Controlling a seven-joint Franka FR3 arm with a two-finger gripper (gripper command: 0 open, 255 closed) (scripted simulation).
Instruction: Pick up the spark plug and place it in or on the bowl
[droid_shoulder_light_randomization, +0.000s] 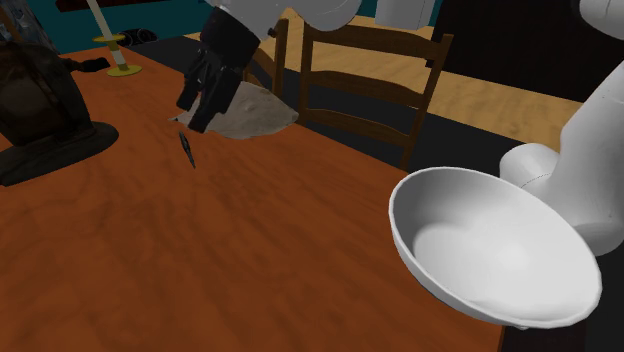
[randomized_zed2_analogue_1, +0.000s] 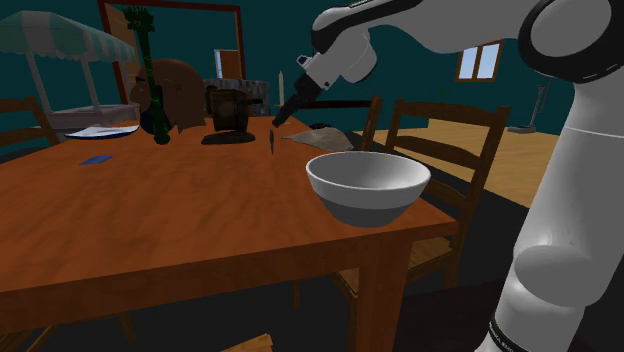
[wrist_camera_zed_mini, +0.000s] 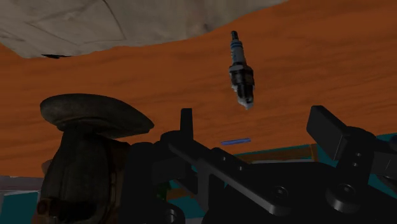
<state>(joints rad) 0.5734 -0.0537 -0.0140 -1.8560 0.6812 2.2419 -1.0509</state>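
Nearest, a white rounded bowl (droid_shoulder_light_randomization: 430, 255) is set at the edge of the reddish-brown wooden bench (droid_shoulder_light_randomization: 200, 265). Farther on, the small dark, white-tipped spark plug (droid_shoulder_light_randomization: 187, 148) is seen on the bench, unheld, just below the black two-finger gripper (droid_shoulder_light_randomization: 192, 118), whose fingers are spread apart. The plug is judged light, rigid and slippery; its thicker dark body should be pinched.

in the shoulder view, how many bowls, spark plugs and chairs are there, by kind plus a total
bowl: 1
spark plug: 1
chairs: 2
total: 4
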